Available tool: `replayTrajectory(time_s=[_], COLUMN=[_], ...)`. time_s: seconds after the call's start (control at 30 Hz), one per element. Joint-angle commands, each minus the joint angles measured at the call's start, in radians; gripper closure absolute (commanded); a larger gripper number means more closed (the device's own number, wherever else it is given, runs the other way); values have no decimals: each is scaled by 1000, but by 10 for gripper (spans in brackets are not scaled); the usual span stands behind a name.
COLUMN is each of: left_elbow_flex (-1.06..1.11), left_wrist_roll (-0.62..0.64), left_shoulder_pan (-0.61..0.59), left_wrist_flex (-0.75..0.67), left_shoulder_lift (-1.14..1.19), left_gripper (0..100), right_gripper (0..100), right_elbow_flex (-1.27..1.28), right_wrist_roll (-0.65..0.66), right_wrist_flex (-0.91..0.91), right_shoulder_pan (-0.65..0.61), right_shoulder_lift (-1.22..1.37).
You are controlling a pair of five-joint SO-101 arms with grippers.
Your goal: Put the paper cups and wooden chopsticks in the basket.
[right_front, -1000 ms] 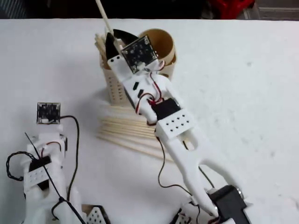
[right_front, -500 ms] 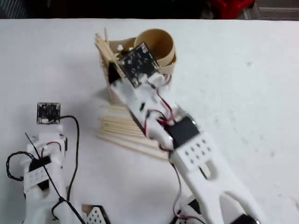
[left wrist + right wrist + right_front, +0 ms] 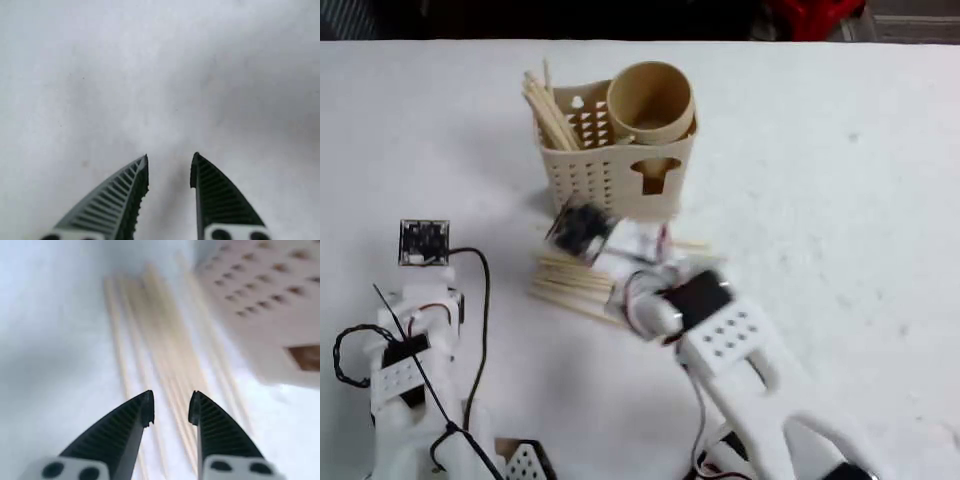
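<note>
The right gripper (image 3: pixel 171 407) is parted by a narrow gap. Its ribbed black jaws hold nothing and hang above the loose wooden chopsticks (image 3: pixel 165 355), which lie side by side on the white worktop (image 3: pixel 840 180); whether the tips touch the sticks cannot be told. The left gripper (image 3: pixel 170 162) is likewise a little way open and empty, with bare, faintly mottled worktop beneath it. The high view gives the layout. The basket (image 3: pixel 610 180) is a cream plastic tub with rows of small holes and a keyhole-shaped cut-out in its front wall, and it stands upright toward the far side of the worktop. A tan paper cup (image 3: pixel 650 100) sits upright in its right part, and a bundle of chopsticks (image 3: pixel 545 105) leans out of its left corner. The loose sticks form a flat fan just in front of the basket. The right arm (image 3: pixel 720 340) lies over them, its wrist bent down just beside the basket's front wall, so the jaws are hidden under it from above. The left arm (image 3: pixel 410 350) sits well apart at the near left corner. The right wrist view brings the sticks close, pale, slim and straight, with the perforated basket wall beside them and a brown-edged cut-out at its side.
</note>
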Motion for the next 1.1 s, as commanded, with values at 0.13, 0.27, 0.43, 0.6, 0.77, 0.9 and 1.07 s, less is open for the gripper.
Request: replayTrajectory(time_s=[0.13, 0.27, 0.43, 0.6, 0.77, 0.9, 1.07], left_elbow_flex=[-6, -6, -6, -6, -6, -6, -6], left_wrist_roll=[-5, -5, -5, -5, -3, -3, -3], left_shoulder_pan=[-1, -1, -1, -1, -1, -1, -1], left_wrist_flex=[-11, -11, -11, -11, -11, -11, -11], left_shoulder_lift=[-24, -24, -24, -24, -24, -24, -24], left_gripper=[846, 846, 846, 846, 846, 846, 846], right_gripper=[872, 873, 875, 875, 920, 982, 981], right_elbow_flex=[29, 15, -29, -44, -46, -48, -49], right_wrist_roll=[46, 48, 44, 44, 43, 43, 41], right_wrist_flex=[-246, -318, -326, -326, -326, -326, -318], right_shoulder_pan=[-160, -159, -137, -104, -110, -111, -107], right_shoulder_lift=[305, 447, 536, 568, 618, 639, 613])
